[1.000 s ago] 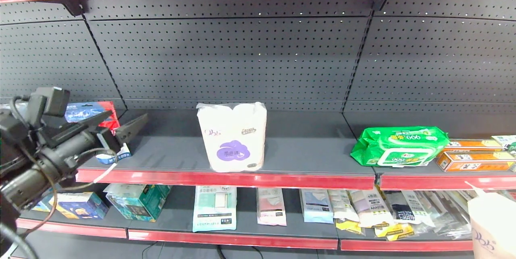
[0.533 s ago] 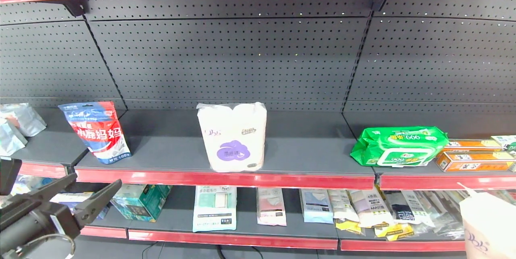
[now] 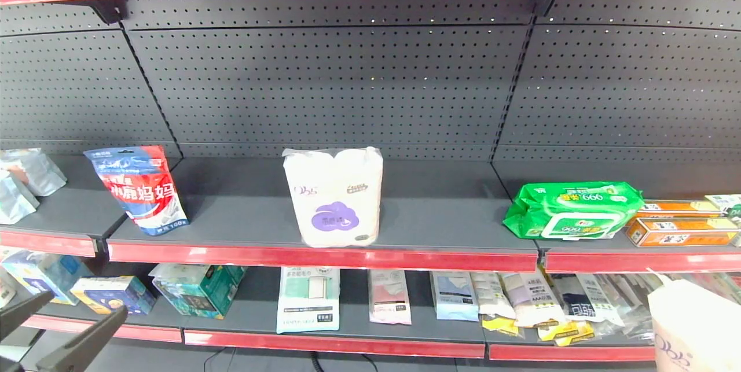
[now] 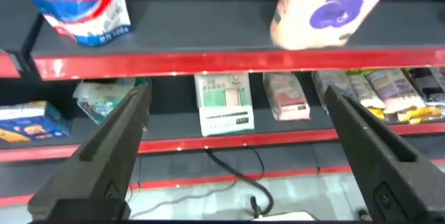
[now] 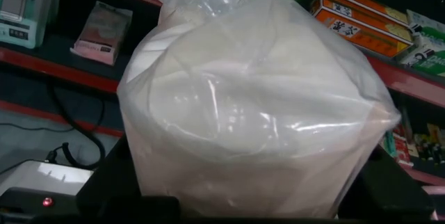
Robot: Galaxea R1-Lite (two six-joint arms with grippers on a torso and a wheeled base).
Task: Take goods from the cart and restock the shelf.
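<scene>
Gripping a tissue pack [image 3: 694, 331] in the right gripper [image 5: 247, 206] below the shelf [image 3: 324, 256] at its right front edge, likely bound beside its twin [image 3: 334, 197] mid-front; holding the left gripper [image 4: 236, 95] spread, empty.

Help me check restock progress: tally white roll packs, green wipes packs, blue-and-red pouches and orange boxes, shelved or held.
White plastic-wrapped roll packs: 2, one shelved, one held
Green plastic wipes packs: 1
Blue-and-red standing pouches: 1
Orange flat cardboard boxes: 2
Total: 6
</scene>
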